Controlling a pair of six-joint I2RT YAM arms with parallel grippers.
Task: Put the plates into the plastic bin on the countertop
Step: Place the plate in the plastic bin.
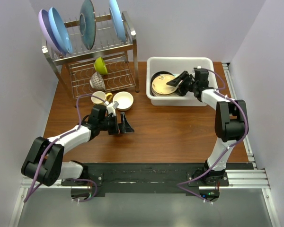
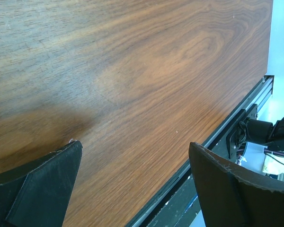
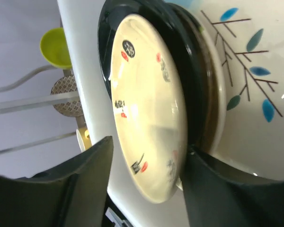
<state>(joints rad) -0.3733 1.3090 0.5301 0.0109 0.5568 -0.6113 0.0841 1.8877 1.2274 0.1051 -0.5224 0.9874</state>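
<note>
A robotics lab mock-up of a kitchen: white walls [image 1: 180, 23] around a tabletop [image 1: 170, 127], 2 rail-mounted robot arms [image 1: 229, 118], a dish rack [image 1: 104, 78].

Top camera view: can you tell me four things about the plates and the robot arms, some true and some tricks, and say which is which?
1. The small cream plate lies on the glossy black plate inside the plastic bin. True.
2. The left gripper is holding a plate. False: it is open and empty above the countertop.
3. The right gripper is over the bin. True.
4. The blue plates are in the bin. False: they stand upright in the wire rack.
</note>
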